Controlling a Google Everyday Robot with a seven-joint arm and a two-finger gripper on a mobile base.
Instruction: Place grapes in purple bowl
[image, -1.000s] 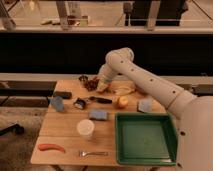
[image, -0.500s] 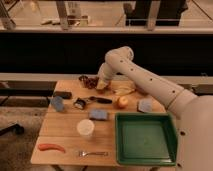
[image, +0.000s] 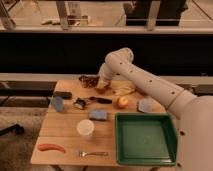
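The grapes (image: 89, 81) are a dark reddish, lumpy bunch at the far edge of the wooden table (image: 65, 135), left of centre. My gripper (image: 102, 86) is at the end of the white arm reaching in from the right. It is well above the table just right of the grapes and above a small orange-red item (image: 101, 90). A bluish-purple rounded thing (image: 57, 103) lies at the table's left. A similar one (image: 145, 105) lies at the right, and I cannot tell which of the two is the purple bowl.
A green tray (image: 145, 156) fills the near right. A white cup (image: 85, 128), a blue sponge (image: 98, 114), a dark-handled tool (image: 89, 102), an orange fruit (image: 121, 102), a banana (image: 123, 89), a black block (image: 62, 94), a carrot-like item (image: 51, 148) and a fork (image: 93, 153) lie about.
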